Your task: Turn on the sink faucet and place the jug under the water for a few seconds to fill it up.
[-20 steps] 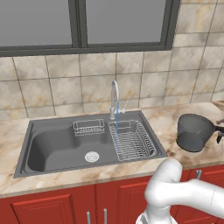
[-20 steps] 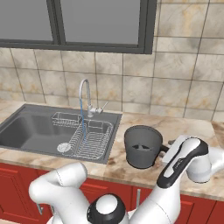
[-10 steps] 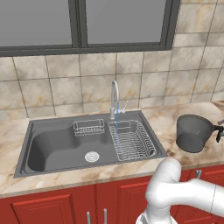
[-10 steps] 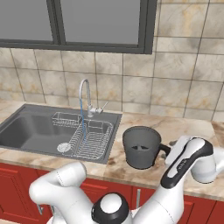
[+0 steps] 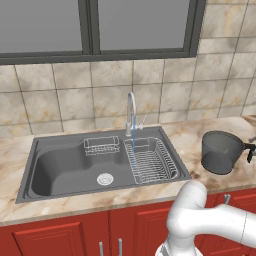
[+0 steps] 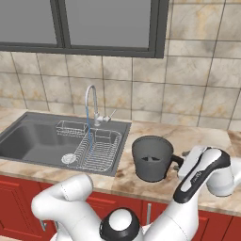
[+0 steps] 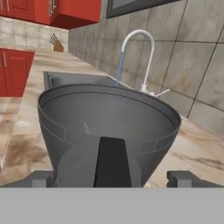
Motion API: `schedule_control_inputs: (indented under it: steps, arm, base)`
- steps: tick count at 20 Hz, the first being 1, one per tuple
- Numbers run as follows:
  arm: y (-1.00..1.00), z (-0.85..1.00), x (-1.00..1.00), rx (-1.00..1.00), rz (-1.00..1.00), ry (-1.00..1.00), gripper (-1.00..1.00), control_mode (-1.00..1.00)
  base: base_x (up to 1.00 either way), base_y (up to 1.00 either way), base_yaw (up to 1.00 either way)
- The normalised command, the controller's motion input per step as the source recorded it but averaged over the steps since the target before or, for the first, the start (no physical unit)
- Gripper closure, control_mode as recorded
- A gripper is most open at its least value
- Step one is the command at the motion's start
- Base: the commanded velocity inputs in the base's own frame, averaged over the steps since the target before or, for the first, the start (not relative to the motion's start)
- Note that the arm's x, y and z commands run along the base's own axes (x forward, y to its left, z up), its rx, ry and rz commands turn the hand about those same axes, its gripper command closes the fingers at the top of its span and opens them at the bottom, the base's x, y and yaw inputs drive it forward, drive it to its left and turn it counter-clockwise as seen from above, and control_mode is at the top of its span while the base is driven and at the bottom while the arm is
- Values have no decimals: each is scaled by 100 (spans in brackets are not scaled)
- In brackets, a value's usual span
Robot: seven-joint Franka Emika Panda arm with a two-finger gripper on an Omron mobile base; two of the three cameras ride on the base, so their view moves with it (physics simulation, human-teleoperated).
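Almost nothing has shifted over the last second. The sink [image 5: 55, 167] sits exactly as it did, the tap was already running, and the hand has drawn back a touch from the jug to the right. In my judgement, the turning-on is done and the fill has not started. This is the approach to the pick-up.

Biggest container first. The sink is sunk in the counter [image 5: 200, 134], left of centre. It holds a wire rack [image 5: 152, 162] in its right part, a small wire basket [image 5: 101, 145] at the far wall and a round drain [image 5: 105, 178] in the floor. I can see no pooled water.

The jug [image 5: 220, 152] stands upright on the counter, well right of the sink and apart from the stream. It looks empty inside, with bare grey walls down to the bottom.

The sink faucet [image 5: 131, 107] rises at the far rim of the sink. The water [image 5: 133, 135], a thin blue line, drops from the spout onto the rack's left side.

Smallest now. The jug's black handle [image 7: 111, 159] faces the hand. The gripper [image 7: 114, 178] has its fingers spread wide, one either side of that handle, clamping nothing. It looks lined up to close on the handle, and the jug then has to travel left to reach the stream.
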Motion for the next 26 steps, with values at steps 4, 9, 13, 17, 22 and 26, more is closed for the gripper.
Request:
schedule_control_inputs:
  steps: [4,9,13,17,22,26]
  arm:
    - [26,-9,0,0,0,5,-100,-100]
    - [23,-20,0,0,0,6,-100,-100]
    - [18,-20,0,0,0,5,-100,-100]
    - [16,-20,-1,0,0,5,100,-100]
    - [19,-2,0,0,0,2,100,-100]
    - [27,0,0,0,0,4,100,-100]
  base:
    - [0,0,0]
    - [0,0,0]
    - [0,0,0]
    - [0,0,0]
    - [0,0,0]
    - [0,0,0]
